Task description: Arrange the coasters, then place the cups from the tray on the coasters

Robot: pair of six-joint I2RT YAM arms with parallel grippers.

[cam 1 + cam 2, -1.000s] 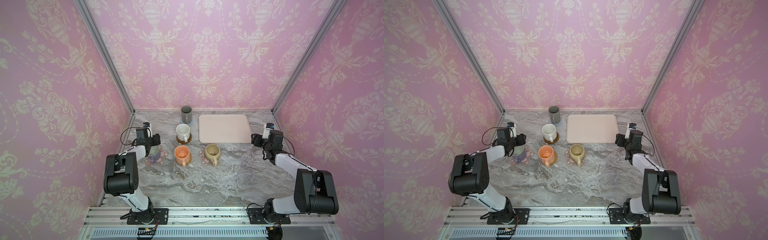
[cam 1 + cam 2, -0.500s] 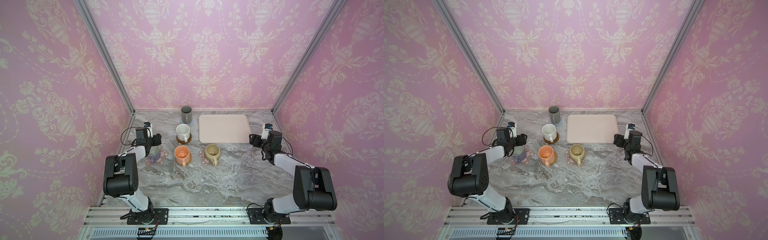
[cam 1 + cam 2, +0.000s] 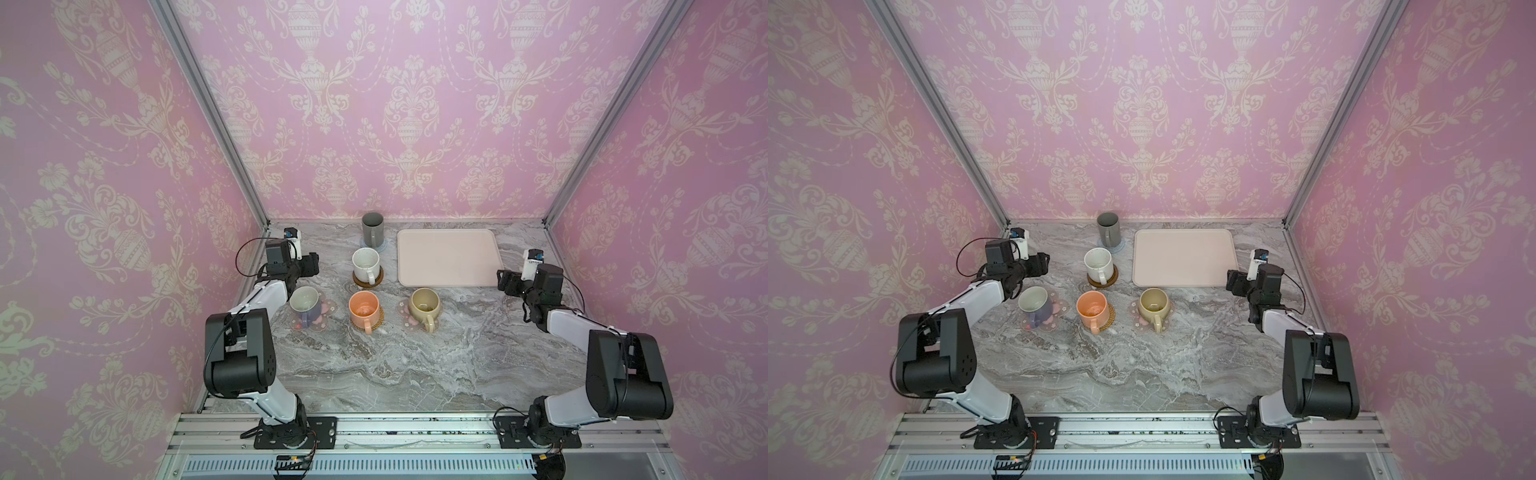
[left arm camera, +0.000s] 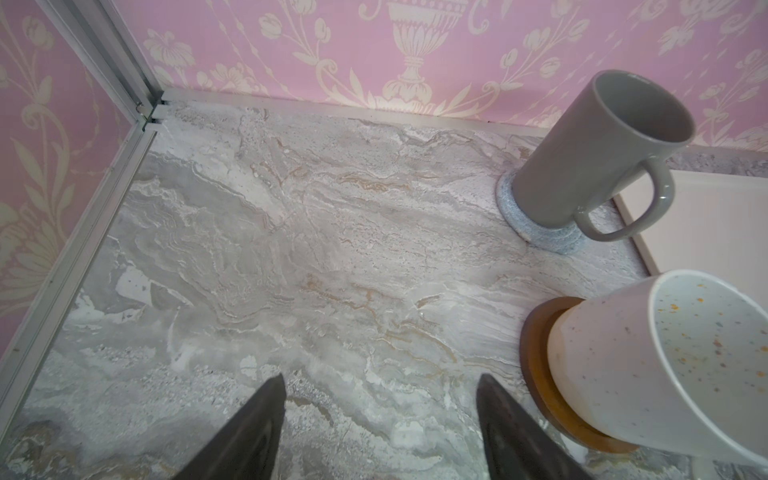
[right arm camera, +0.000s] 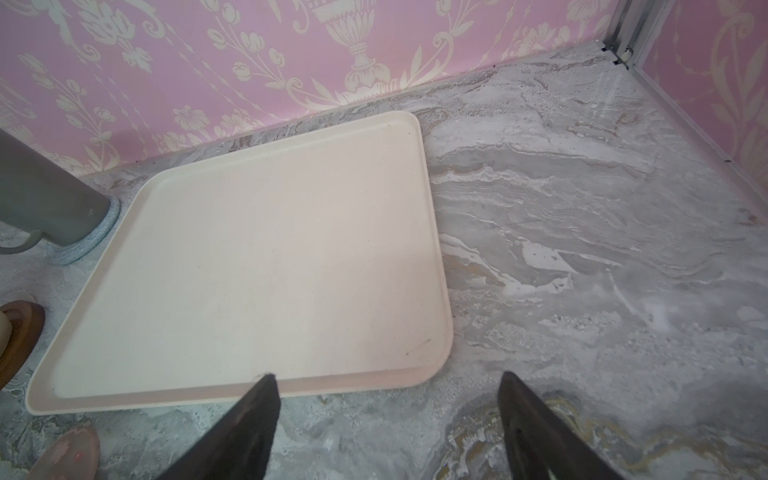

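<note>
**Five cups on five coasters: back out without a bump**

All five cups stand upright on coasters, and the tray (image 3: 449,257) lies bare at the back right of the tabletop (image 3: 415,365). The grey cup (image 3: 372,229) sits on the blue woven coaster (image 3: 385,248) by the back wall. The speckled white cup (image 3: 365,264) is on the brown coaster (image 3: 368,283) just in front of it. The front row runs lavender cup (image 3: 305,303) on a flower coaster (image 3: 328,308), orange cup (image 3: 364,309) on the rattan coaster (image 3: 379,325), and yellow cup (image 3: 424,306) on the second flower coaster (image 3: 402,316).

My left fingers (image 3: 312,266) are spread apart and hold nothing. They hover over bare tabletop toward the back left corner, with the white cup just beside them. My right fingers (image 3: 503,281) are spread and empty too, hanging just off the tray's near right corner.

I judge the placing done, so what remains is to withdraw cleanly. With the left arm I would rise straight up before swinging back. My forearm runs close beside the lavender cup, and a sideways sweep could clip its rim or drag the thin coaster under it. With the right arm I would lift clear of the tray's rim, then fold back. Both sets of fingers should be kept wide, since nothing here needs gripping.
</note>
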